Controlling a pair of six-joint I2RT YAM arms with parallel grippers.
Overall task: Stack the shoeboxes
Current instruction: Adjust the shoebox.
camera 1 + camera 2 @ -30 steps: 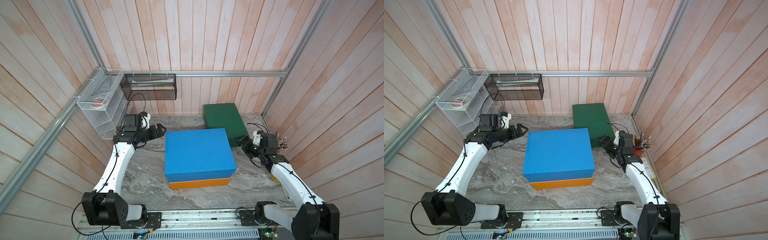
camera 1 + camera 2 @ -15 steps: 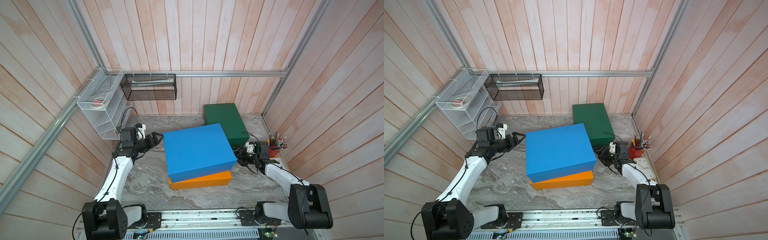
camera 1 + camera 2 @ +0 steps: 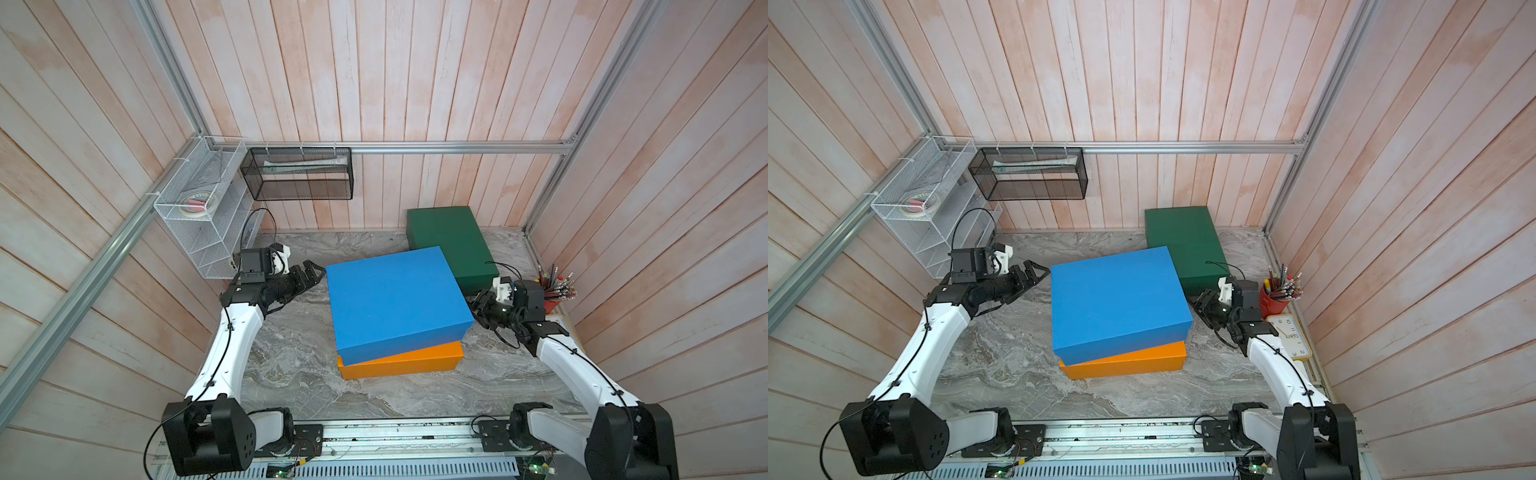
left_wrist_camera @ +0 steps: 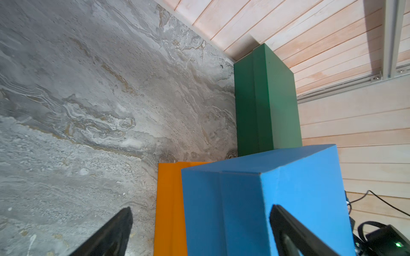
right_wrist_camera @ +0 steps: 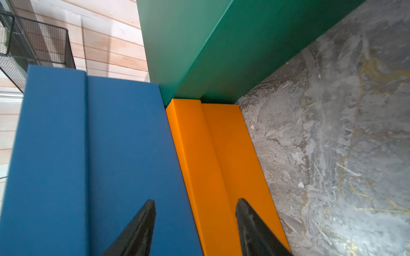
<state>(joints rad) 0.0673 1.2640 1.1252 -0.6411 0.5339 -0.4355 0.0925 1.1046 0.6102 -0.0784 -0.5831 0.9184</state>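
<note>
Since the blue box sits skewed on the orange box, green box unstacked behind, I'm worried: left gripper and right gripper both gape empty, and one lopsided nudge could slide it off.

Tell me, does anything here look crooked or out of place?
Yes: the blue box sits twisted on the orange box, their edges out of line. The green box lies unstacked on the table behind them.
</note>
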